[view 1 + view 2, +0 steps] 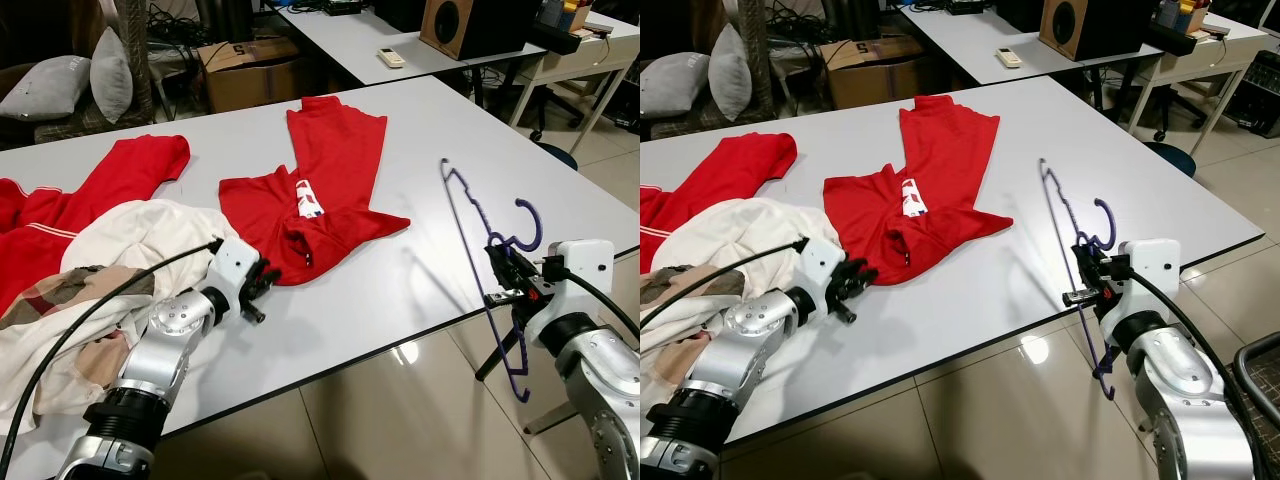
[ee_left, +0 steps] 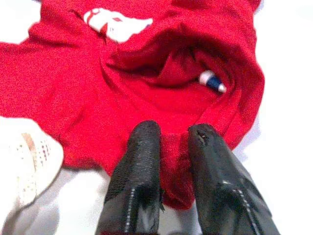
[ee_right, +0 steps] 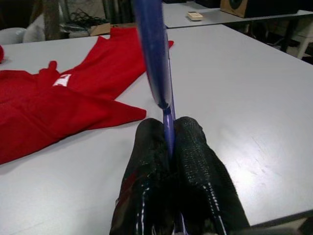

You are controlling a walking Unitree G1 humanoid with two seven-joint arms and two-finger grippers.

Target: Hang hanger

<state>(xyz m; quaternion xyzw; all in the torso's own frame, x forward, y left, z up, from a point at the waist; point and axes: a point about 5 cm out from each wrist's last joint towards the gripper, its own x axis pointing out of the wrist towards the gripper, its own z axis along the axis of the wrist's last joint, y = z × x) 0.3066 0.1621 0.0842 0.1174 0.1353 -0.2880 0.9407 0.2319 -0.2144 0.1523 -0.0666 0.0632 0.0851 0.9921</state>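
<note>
Gripping a thin purple hanger [image 1: 478, 232] between its closed fingers, the right tool [image 1: 508, 272] holds it upright at the desk's [image 1: 420, 140] near edge, hook [image 1: 527, 222] curling just above the fingers and the lower bar dropping below the desk edge. Across the desk, the left tool [image 1: 262, 280] pinches the hem of a red shirt [image 1: 320, 190] between narrow fingers [image 2: 138, 166]. Beside that arm lies a cream garment [image 1: 120, 250], with another red garment [image 1: 90, 200] beyond.
</note>
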